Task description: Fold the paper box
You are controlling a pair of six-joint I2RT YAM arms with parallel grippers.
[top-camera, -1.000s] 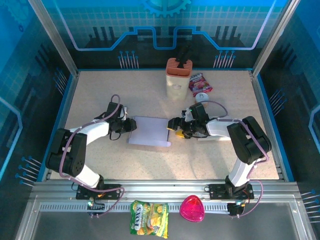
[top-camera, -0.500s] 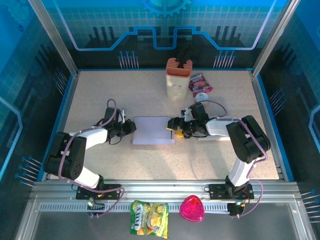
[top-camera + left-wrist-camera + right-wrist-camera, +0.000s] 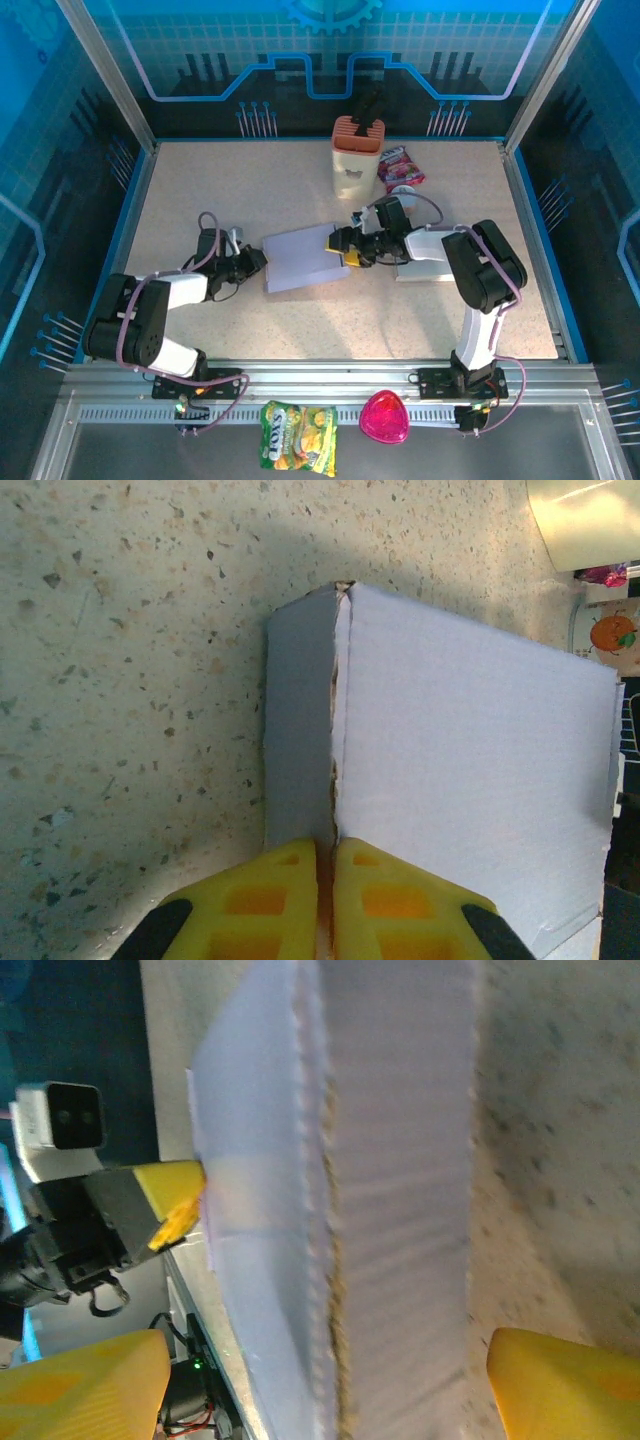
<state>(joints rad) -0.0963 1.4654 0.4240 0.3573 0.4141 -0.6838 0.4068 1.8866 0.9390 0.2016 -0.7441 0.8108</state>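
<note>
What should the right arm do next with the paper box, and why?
Probably close the right gripper on the paper box. Its jaws stand open astride the box's right edge, while the left gripper is pinched shut on the opposite edge, so a second grip looks like what folding needs.

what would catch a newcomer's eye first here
The white paper box lies mid-table, flanked by both arms. The left gripper is pinched shut on its left edge, while the right gripper straddles the opposite edge, jaws wide. A beige holder stands behind.
</note>
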